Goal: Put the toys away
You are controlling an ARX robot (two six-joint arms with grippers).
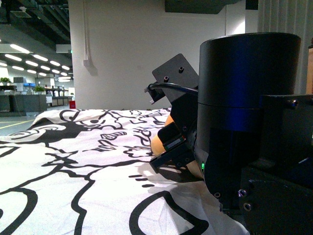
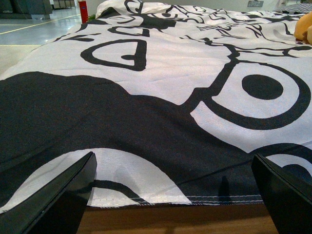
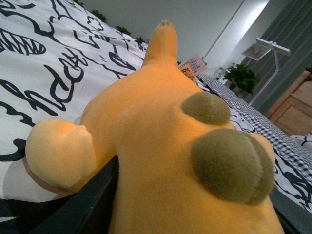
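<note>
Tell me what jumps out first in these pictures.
The orange plush fills about half of the right wrist view, its olive spots close to the lens. It lies on a white cloth with bold black drawings that covers the whole surface. The black right arm blocks the right side of the front view.
</note>
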